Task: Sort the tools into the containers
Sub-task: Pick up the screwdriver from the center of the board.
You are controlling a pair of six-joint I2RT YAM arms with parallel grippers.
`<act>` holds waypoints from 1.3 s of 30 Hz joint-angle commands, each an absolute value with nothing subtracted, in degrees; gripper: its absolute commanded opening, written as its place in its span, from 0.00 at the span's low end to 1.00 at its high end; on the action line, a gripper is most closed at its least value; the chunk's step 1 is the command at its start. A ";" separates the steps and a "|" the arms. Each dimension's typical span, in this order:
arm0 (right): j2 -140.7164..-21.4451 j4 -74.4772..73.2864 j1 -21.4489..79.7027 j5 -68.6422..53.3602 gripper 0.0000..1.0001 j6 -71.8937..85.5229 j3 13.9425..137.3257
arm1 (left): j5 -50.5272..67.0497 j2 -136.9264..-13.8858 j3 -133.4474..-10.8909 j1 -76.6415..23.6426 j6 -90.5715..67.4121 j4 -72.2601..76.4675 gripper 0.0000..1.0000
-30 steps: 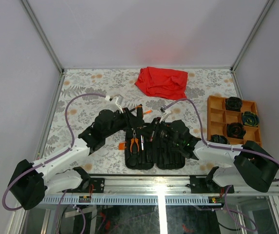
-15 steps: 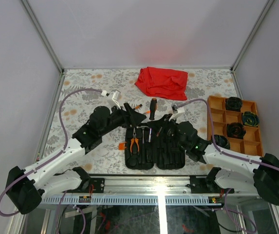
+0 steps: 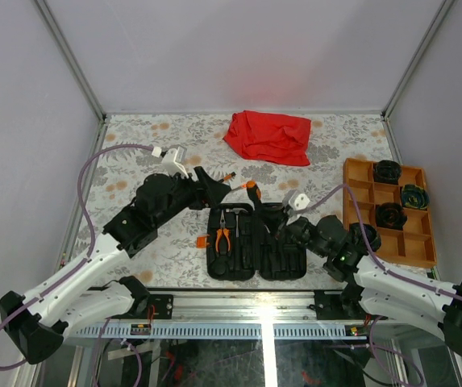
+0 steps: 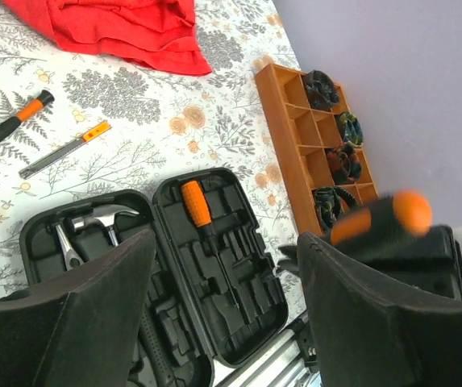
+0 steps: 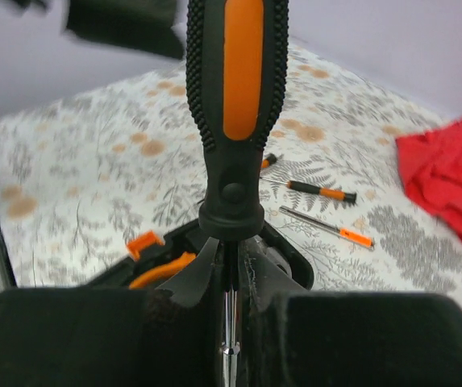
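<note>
The black case [image 3: 251,250] lies open near the front edge. In it are pliers [image 3: 222,239], a hammer [image 4: 98,218] and an orange-handled screwdriver [image 4: 196,203]. My right gripper [image 5: 231,278] is shut on the steel shaft of a large black-and-orange screwdriver [image 5: 235,97], which stands handle-up above the case's far edge [image 3: 252,192]. My left gripper [image 4: 226,258] is open and empty, hovering at the case's far left corner [image 3: 212,187]. A small screwdriver [image 4: 13,121] and a thin flat tool [image 4: 65,149] lie on the table beyond the case. The orange tray [image 3: 358,193] sits at the right.
A crumpled red cloth [image 3: 268,135] lies at the back middle. The tray's compartments hold dark coiled items [image 3: 390,214]. An orange latch [image 5: 144,242] sticks out from the case's left side. The aluminium rail [image 3: 263,305] runs along the near edge.
My left gripper has opened and drawn back to the left. The right arm has pulled back to the right and now holds the large screwdriver alone.
</note>
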State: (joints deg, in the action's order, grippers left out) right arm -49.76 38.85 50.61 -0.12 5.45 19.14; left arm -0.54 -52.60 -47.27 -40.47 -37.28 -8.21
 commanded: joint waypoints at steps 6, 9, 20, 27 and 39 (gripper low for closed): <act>-48.08 27.13 50.59 -29.53 0.00 -33.52 23.79 | -0.80 -54.25 -51.53 -40.69 -33.71 -10.13 0.70; -48.40 14.51 50.61 -31.80 0.00 -47.57 27.68 | 3.77 -56.40 -52.55 -40.70 -32.59 -8.82 0.70; -53.20 -24.63 50.62 -23.31 0.00 -77.62 43.45 | 17.84 -60.19 -53.35 -41.10 -27.53 -8.46 0.69; -49.59 -31.36 50.61 -18.30 0.01 -83.23 44.49 | 26.49 -63.33 -53.55 -43.51 -23.88 -10.46 0.69; -46.13 -28.79 50.60 -11.02 0.01 -87.39 41.41 | 26.90 -69.34 -56.40 -51.18 -20.05 -15.41 0.67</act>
State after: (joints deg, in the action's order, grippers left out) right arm -47.27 -30.96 50.63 -13.87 -84.84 41.54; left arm 26.41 -67.35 -54.76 -48.84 -21.91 -14.04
